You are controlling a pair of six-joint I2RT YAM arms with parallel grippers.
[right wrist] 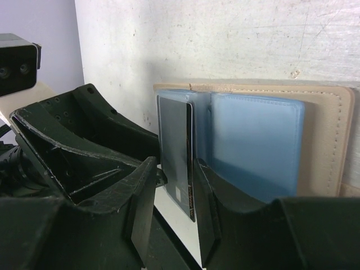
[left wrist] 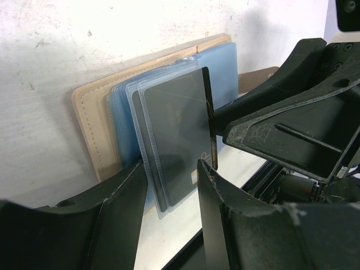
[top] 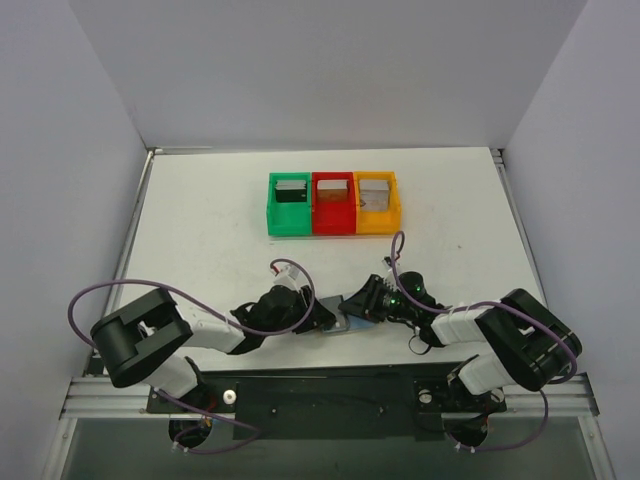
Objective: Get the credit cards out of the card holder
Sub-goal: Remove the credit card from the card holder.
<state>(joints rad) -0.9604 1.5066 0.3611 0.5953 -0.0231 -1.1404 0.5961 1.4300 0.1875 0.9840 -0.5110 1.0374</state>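
One card holder lies open near the table's front edge; we count one dark card in its sleeve; left gripper half-wide astride it, right gripper narrow at its edge, grip we cannot tell; three cards stand in three bins, one apiece
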